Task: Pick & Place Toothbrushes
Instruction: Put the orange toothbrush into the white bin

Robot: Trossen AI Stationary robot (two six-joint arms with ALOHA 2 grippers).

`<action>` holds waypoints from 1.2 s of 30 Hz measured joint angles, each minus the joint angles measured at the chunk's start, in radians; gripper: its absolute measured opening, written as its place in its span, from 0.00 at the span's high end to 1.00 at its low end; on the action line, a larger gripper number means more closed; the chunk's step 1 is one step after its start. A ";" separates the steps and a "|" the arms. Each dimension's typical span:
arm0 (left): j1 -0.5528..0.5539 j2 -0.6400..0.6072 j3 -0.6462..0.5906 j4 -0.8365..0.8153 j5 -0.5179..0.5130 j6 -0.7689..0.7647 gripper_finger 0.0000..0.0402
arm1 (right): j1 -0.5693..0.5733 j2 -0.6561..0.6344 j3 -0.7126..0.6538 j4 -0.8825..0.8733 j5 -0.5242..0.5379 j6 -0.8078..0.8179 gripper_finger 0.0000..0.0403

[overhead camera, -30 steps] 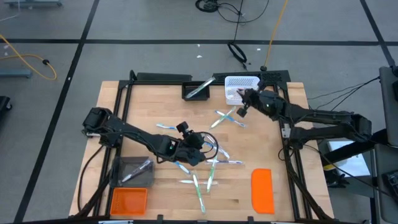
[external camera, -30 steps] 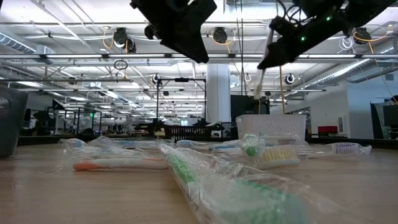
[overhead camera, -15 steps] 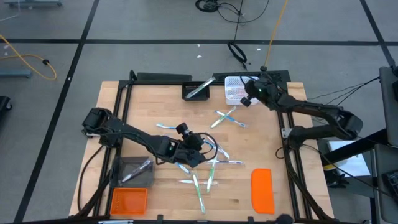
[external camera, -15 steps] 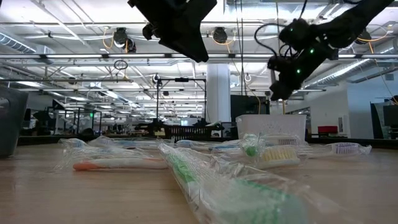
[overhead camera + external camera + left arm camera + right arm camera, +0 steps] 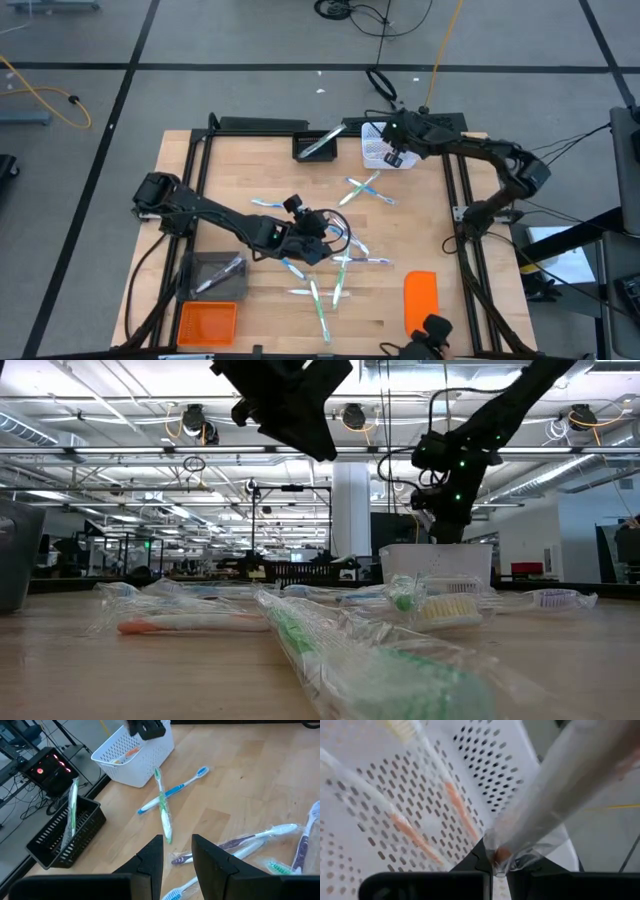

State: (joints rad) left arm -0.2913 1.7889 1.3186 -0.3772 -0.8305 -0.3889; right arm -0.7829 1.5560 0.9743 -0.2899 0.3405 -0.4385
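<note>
A wooden desk [image 5: 230, 180] seen from above, with two dark arms. Near its left front corner sit a grey bin [image 5: 212, 276] holding one toothbrush and an orange tray [image 5: 207, 322]. The left claw [image 5: 318, 238] hovers well above the loose toothbrushes [image 5: 335, 270] scattered mid-desk, its fingers [image 5: 151, 857] slightly spread and holding nothing. At the far edge a black basket [image 5: 317, 146] holds one wrapped brush. To its right, the right claw [image 5: 392, 158] hangs over the white basket [image 5: 377, 152], pinching a plastic-wrapped orange toothbrush [image 5: 560, 785] above brushes already inside. An orange lid [image 5: 421, 300] lies near the right front.
</note>
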 joint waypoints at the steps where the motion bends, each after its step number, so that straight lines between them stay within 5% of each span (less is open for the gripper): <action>1: 0.000 0.000 0.000 0.002 0.000 0.000 0.74 | -0.003 0.015 0.010 -0.004 0.000 0.000 0.97; 9: 0.000 0.000 0.000 0.007 0.001 -0.002 0.74 | -0.010 0.068 0.037 -0.030 -0.004 -0.019 0.96; 36: 0.000 0.000 0.000 0.007 0.002 0.000 0.74 | -0.008 0.068 0.037 0.009 0.000 -0.008 0.52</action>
State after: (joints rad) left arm -0.2913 1.7893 1.3186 -0.3702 -0.8281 -0.3885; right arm -0.7906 1.6238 1.0111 -0.2813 0.3408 -0.4466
